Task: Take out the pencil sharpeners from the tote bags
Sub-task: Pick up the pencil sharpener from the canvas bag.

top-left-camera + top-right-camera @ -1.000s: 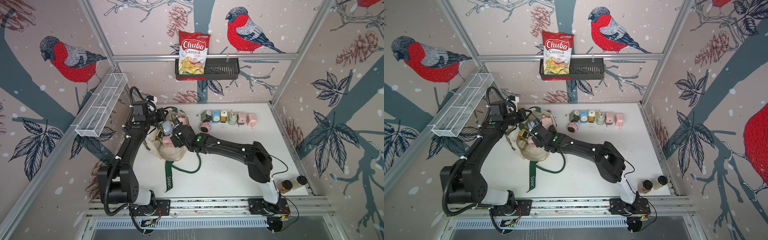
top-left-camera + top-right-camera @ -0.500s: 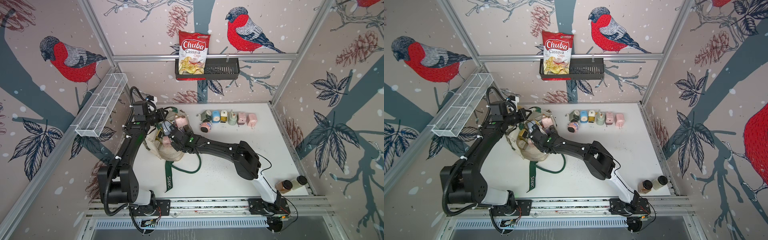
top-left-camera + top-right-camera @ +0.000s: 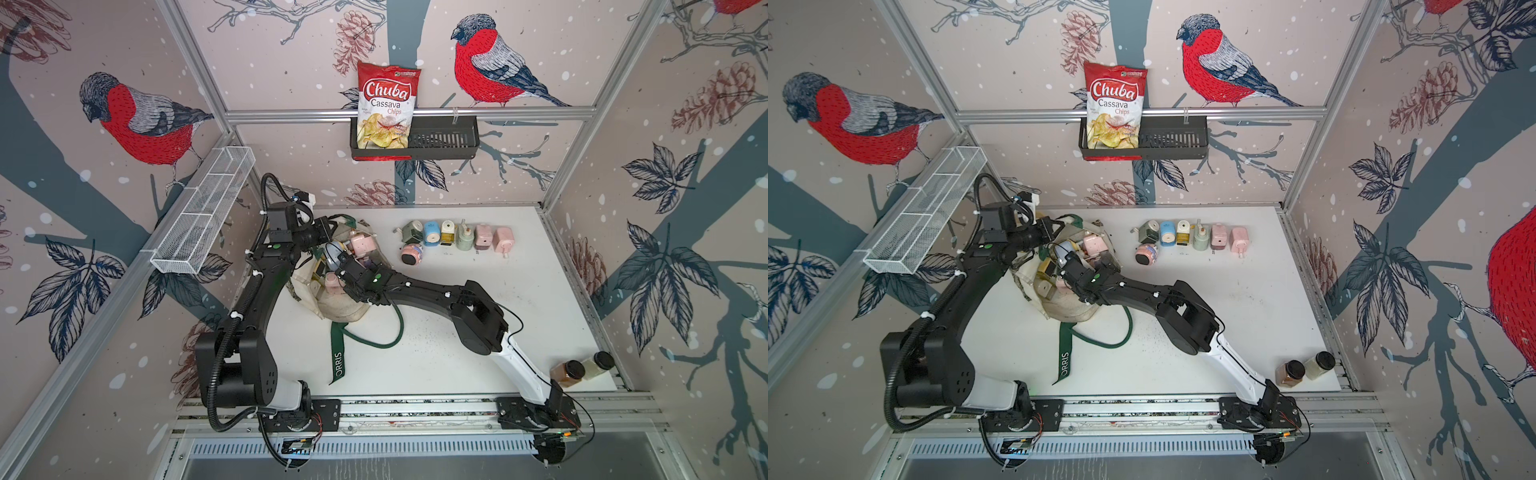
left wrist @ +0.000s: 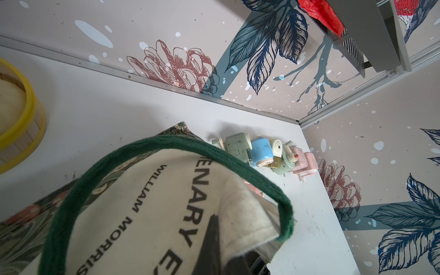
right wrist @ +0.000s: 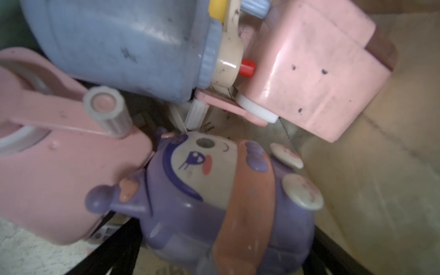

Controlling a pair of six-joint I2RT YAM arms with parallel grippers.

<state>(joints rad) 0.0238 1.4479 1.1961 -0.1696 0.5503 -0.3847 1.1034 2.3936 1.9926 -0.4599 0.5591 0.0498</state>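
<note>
The cream tote bag (image 3: 340, 309) (image 3: 1067, 309) lies open at the table's left, full of pencil sharpeners. My left gripper (image 3: 322, 232) (image 4: 221, 252) is shut on the bag's canvas rim (image 4: 238, 214) and holds the mouth up. My right gripper (image 3: 343, 270) (image 5: 226, 250) is inside the bag and open. Its dark fingers stand either side of a lilac character sharpener (image 5: 214, 190). Pink sharpeners (image 5: 59, 166) (image 5: 309, 78) and a blue-grey one (image 5: 119, 47) crowd around it. Several more sharpeners (image 3: 457, 237) (image 4: 262, 152) stand in a row at the back of the table.
A green strap (image 3: 338, 357) trails from the bag toward the front edge. Two brown-lidded jars (image 3: 567, 372) stand at the front right corner. A chips bag (image 3: 386, 108) sits in a black wall basket (image 3: 444, 143). A white wire basket (image 3: 203, 212) hangs on the left wall.
My right arm has pushed further left and down into the bag, and its jaws have spread wider. The left arm has kept its hold and place.
</note>
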